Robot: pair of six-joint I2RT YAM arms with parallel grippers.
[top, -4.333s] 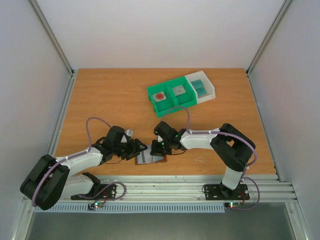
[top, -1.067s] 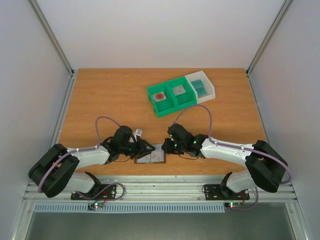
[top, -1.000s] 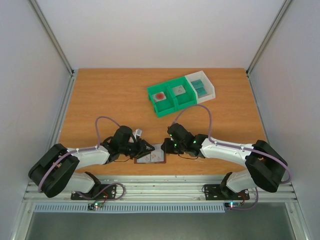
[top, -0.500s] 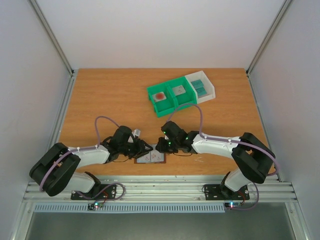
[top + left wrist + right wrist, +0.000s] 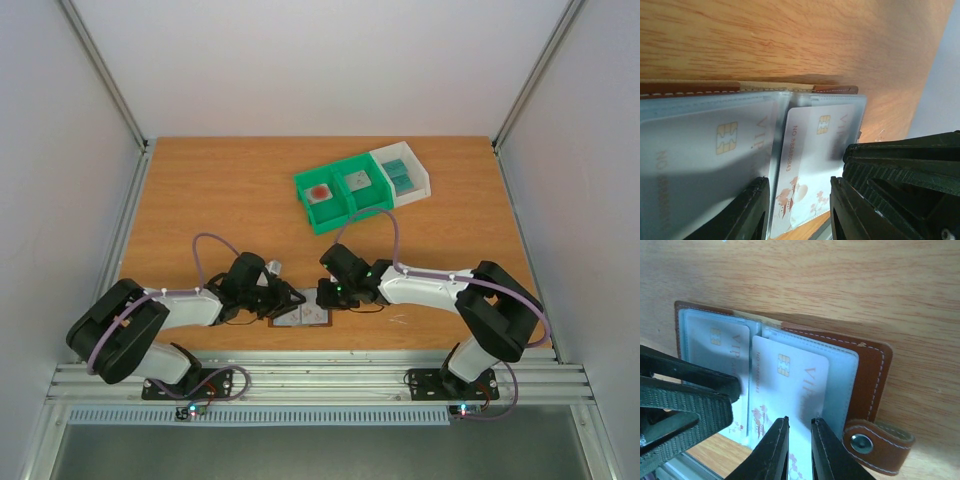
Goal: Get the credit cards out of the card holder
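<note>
At the near edge of the table (image 5: 200, 200), between the two arms, the card holder (image 5: 871, 365) lies open and flat. The job on this wallet looks roughly half done. A whitish card (image 5: 790, 380) with pink-red marks sits askew, partly drawn out of the pocket nearer the tab. A second card (image 5: 715, 347) sits fully tucked behind the cloudy plastic of the other pocket. Teal rectangles (image 5: 399, 177) in the white bin (image 5: 424, 185) far across the table may be cards already removed, though that cannot be confirmed. The right gripper (image 5: 799, 422) has its fingers slightly apart over the whitish card's face, not yet pinching it. The left gripper (image 5: 799, 186) stands partly spread and clasps nothing. Its tips are on or just over the holder's panels beside the fold, and whether it presses down cannot be told.
</note>
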